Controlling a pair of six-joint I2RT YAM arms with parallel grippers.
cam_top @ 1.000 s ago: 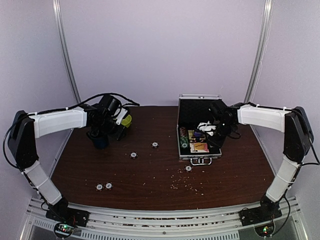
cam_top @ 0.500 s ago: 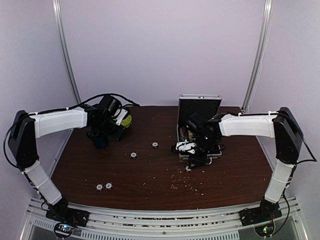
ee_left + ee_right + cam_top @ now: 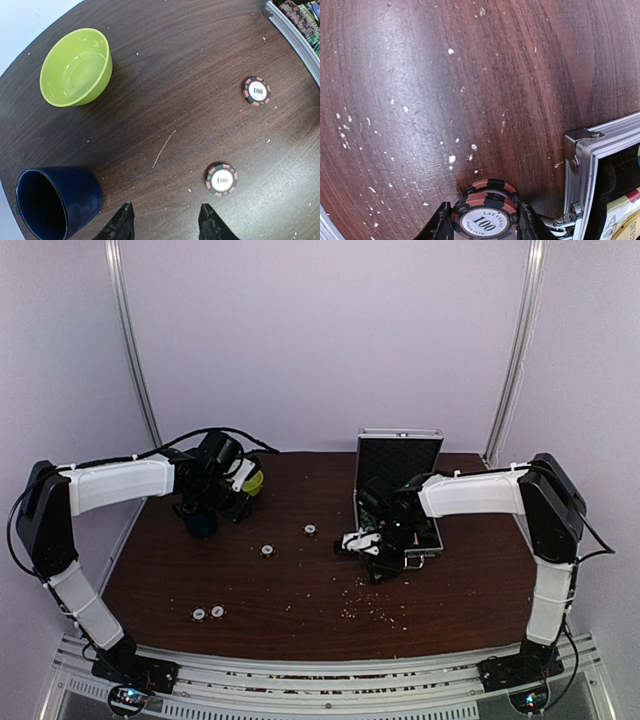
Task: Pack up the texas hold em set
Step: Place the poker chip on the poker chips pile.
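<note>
Left gripper [image 3: 164, 222]: fingers spread and empty, over the table [image 3: 165, 75] near two loose chips [image 3: 221, 179]. Right gripper [image 3: 485, 226]: fingers bracket two overlapping chips lying just beside the briefcase [image 3: 605, 142] corner; whether they clamp them cannot be told. The chips are likely light, rigid, smooth-faced and flat, so take them across the rim.

The left arm [image 3: 110, 485] stretches forward, wrist tipped downward, the left fingers [image 3: 121, 226] slightly parted. The right arm [image 3: 470, 493] bends inward, the right fingers [image 3: 441, 225] low and slightly parted.
</note>
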